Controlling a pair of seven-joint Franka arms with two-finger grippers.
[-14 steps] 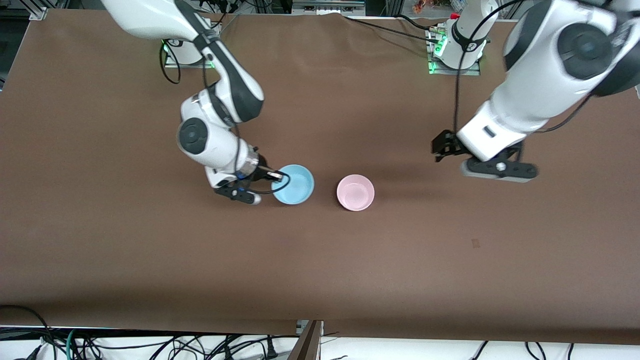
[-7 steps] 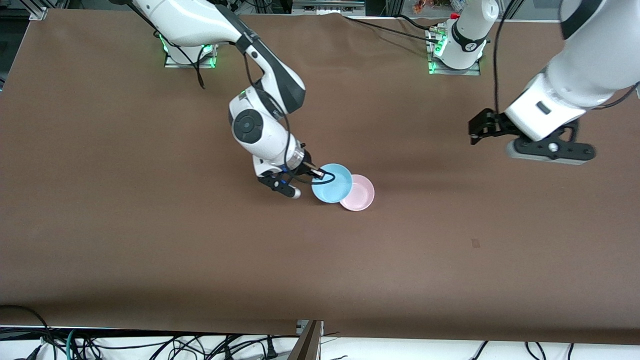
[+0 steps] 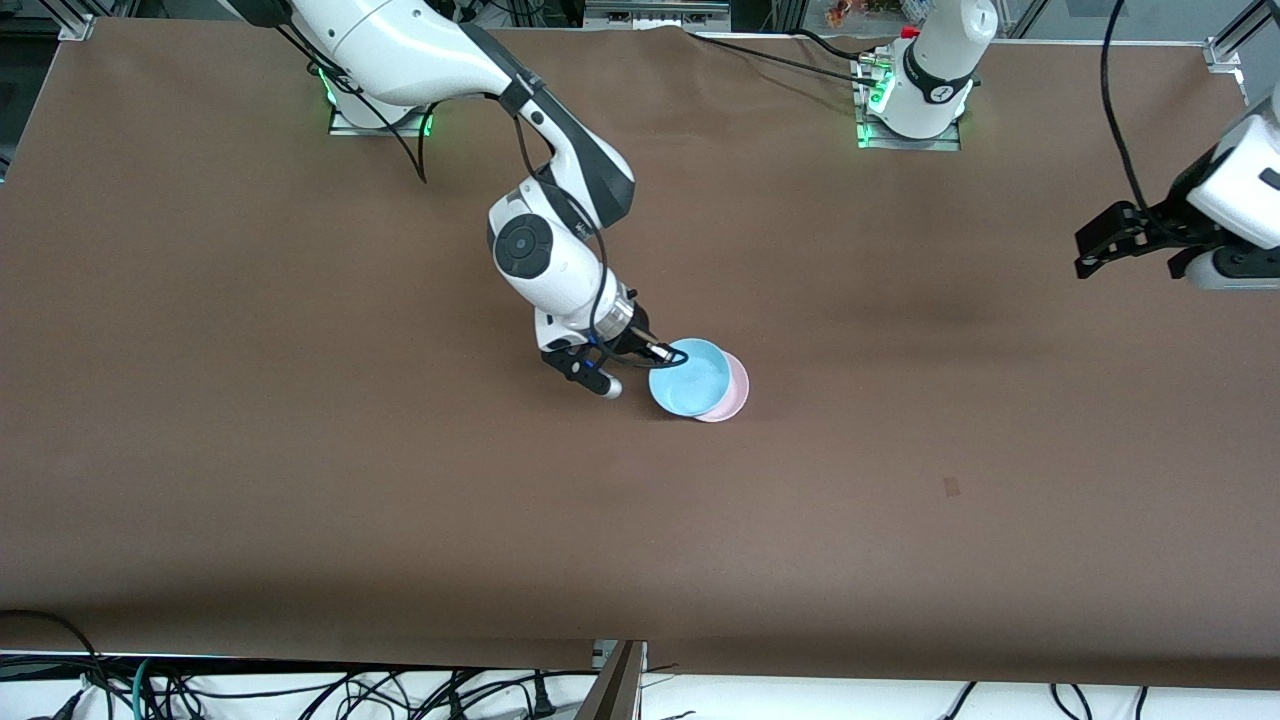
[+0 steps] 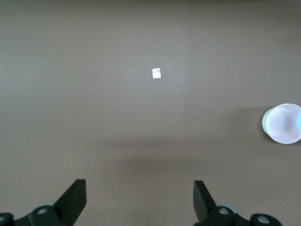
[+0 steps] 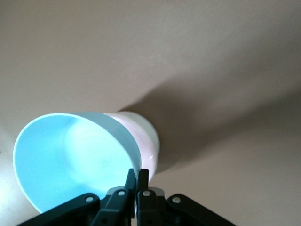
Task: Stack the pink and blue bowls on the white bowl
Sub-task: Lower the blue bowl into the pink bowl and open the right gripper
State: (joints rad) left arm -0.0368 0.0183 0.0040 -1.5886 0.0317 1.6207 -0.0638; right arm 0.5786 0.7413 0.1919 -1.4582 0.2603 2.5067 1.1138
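My right gripper point(image 3: 663, 353) point(image 5: 136, 174) is shut on the rim of the light blue bowl point(image 3: 690, 378) point(image 5: 70, 155). It holds the bowl tilted over the pale pink bowl point(image 3: 738, 395) point(image 5: 148, 141), which stands mid-table, mostly covered, with only a crescent showing. I cannot tell whether the two touch. No separate white bowl shows, and I cannot tell whether one lies under the pink bowl point(image 4: 283, 123). My left gripper point(image 3: 1085, 258) point(image 4: 138, 188) hangs open and empty over the left arm's end of the table, well away from the bowls.
A small pale mark point(image 3: 950, 487) point(image 4: 156, 73) lies on the brown table point(image 3: 300, 450), nearer the front camera than the bowls. The arm bases point(image 3: 915, 100) stand along the table's back edge. Cables point(image 3: 300, 690) hang below the front edge.
My right arm has carried the blue bowl toward the left arm's end of the table, from beside the pink bowl to over it. My left arm has drawn back toward its own end.
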